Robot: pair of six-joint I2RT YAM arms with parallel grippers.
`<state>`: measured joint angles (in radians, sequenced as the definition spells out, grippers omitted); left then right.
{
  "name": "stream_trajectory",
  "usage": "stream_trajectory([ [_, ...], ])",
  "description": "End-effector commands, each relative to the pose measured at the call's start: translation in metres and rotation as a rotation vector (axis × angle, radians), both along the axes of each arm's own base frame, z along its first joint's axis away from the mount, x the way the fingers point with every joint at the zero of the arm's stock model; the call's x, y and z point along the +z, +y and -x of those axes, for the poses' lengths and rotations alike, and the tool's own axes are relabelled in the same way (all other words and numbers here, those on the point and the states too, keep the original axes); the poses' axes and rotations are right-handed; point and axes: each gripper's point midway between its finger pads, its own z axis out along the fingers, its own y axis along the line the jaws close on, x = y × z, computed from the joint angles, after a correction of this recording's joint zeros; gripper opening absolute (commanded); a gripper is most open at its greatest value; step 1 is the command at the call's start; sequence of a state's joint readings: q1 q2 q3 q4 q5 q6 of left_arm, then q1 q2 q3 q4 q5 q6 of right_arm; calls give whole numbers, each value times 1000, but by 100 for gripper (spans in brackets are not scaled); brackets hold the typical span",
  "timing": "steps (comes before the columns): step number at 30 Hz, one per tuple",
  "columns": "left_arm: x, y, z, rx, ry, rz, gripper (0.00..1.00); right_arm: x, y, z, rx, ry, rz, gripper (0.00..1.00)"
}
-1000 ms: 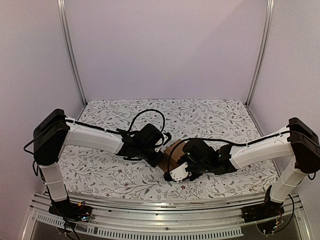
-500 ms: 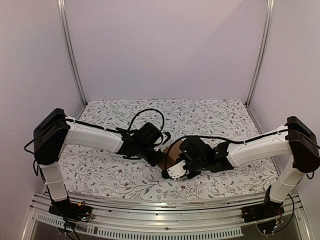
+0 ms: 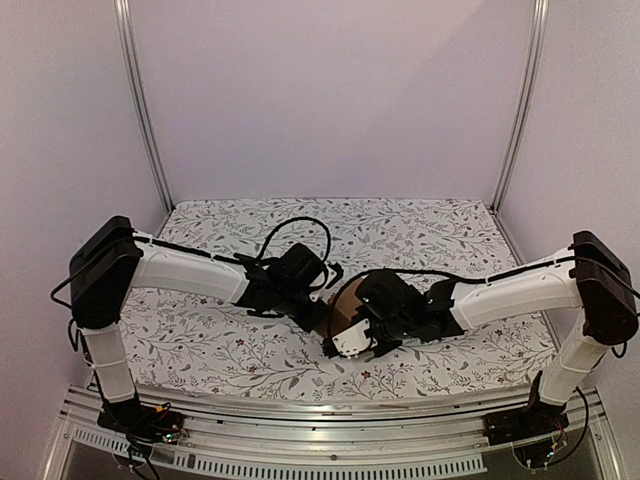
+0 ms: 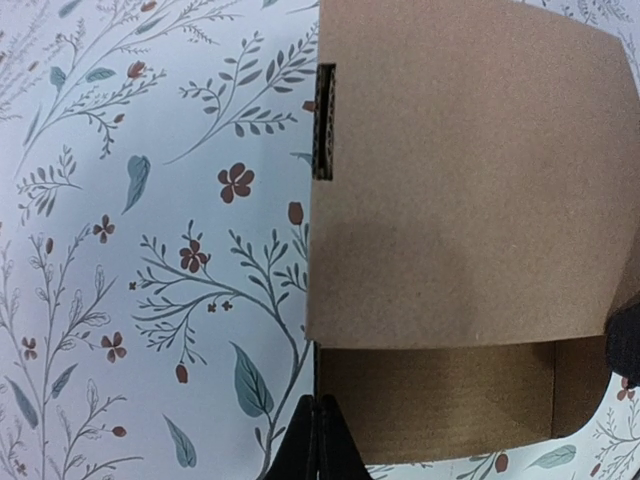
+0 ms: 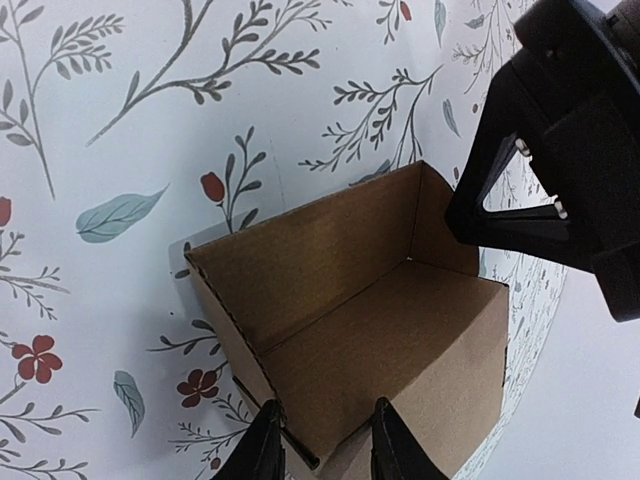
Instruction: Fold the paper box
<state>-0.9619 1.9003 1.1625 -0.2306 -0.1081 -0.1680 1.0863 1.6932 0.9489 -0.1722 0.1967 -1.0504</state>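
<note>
The paper box (image 3: 340,303) sat mid-way across the table (image 3: 430,232), a bit toward 6 o'clock. The left claw (image 4: 318,448), tips together, pushed on its 9 o'clock side, likely to stop it sliding. The right claw (image 5: 325,445) seemed to pinch its 6 o'clock corner. Since a second before, that claw had crept toward 9 o'clock.
</note>
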Motion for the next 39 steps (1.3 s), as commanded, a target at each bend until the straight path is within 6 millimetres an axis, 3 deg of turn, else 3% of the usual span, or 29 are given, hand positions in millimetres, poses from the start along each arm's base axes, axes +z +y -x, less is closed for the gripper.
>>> stream_trajectory([
  [1, 2, -12, 3, -35, 31, 35, 0, -35, -17, 12, -26, 113, 122, 30],
  [13, 5, -11, 3, -37, 29, 31, 0, -27, -13, 9, -65, 130, 108, 30],
  [25, 9, -7, 4, -40, 34, 25, 0, -37, -24, 10, -53, 113, 152, 38],
  [39, 9, -10, -5, -30, 101, -27, 0, -54, -36, 27, 24, 163, 205, 38],
])
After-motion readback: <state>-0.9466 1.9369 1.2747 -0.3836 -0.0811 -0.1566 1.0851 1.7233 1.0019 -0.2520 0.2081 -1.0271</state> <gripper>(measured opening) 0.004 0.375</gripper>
